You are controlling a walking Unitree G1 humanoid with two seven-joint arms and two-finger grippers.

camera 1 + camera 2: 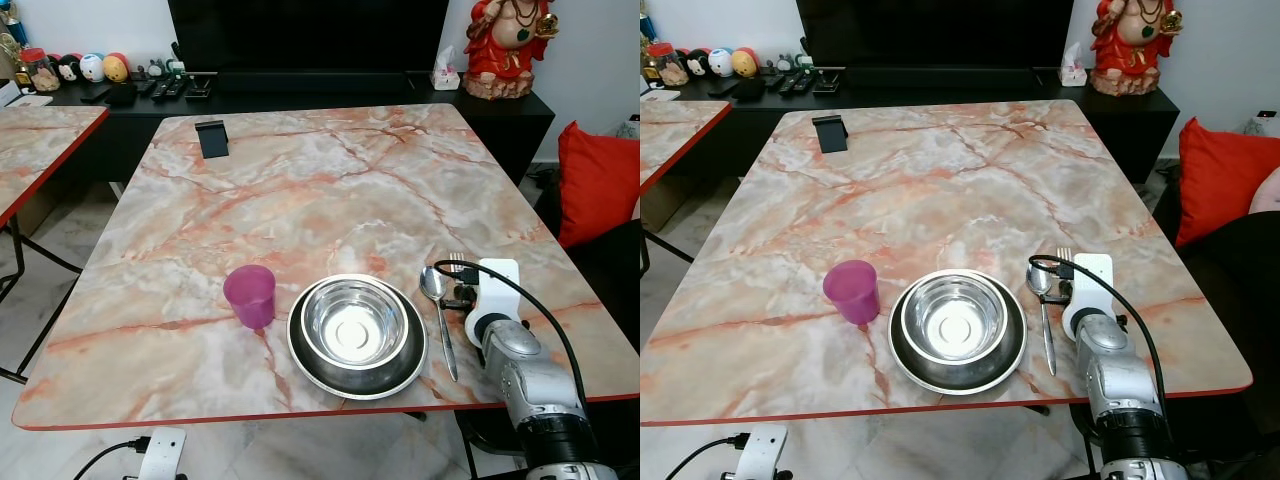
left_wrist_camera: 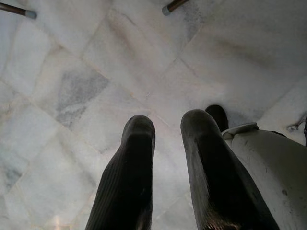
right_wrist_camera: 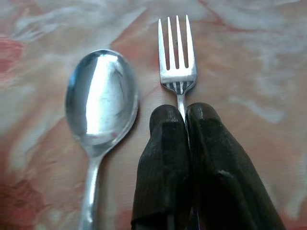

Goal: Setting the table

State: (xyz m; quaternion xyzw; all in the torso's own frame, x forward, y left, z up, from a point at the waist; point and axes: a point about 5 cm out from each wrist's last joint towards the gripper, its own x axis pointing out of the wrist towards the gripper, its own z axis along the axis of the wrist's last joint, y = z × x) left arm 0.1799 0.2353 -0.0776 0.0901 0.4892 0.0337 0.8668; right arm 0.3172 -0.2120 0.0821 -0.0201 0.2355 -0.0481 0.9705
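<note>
A steel bowl [image 1: 356,322] sits in a dark steel plate [image 1: 300,357] near the marble table's [image 1: 300,180] front edge. A pink cup [image 1: 250,295] stands left of it. A spoon [image 1: 437,300] lies right of the plate, and beside it a fork [image 3: 176,52] rests on the tabletop. My right gripper [image 3: 184,115] is shut on the fork's neck, just behind the tines. My right arm [image 1: 520,370] reaches over the table's front right corner. My left gripper [image 2: 165,132] hangs over the tiled floor, fingers slightly apart and holding nothing.
A small black stand [image 1: 212,138] sits at the table's far left. A second marble table [image 1: 40,140] stands to the left. A black TV cabinet [image 1: 300,95] runs along the back wall. A red cushion [image 1: 595,180] lies at the right.
</note>
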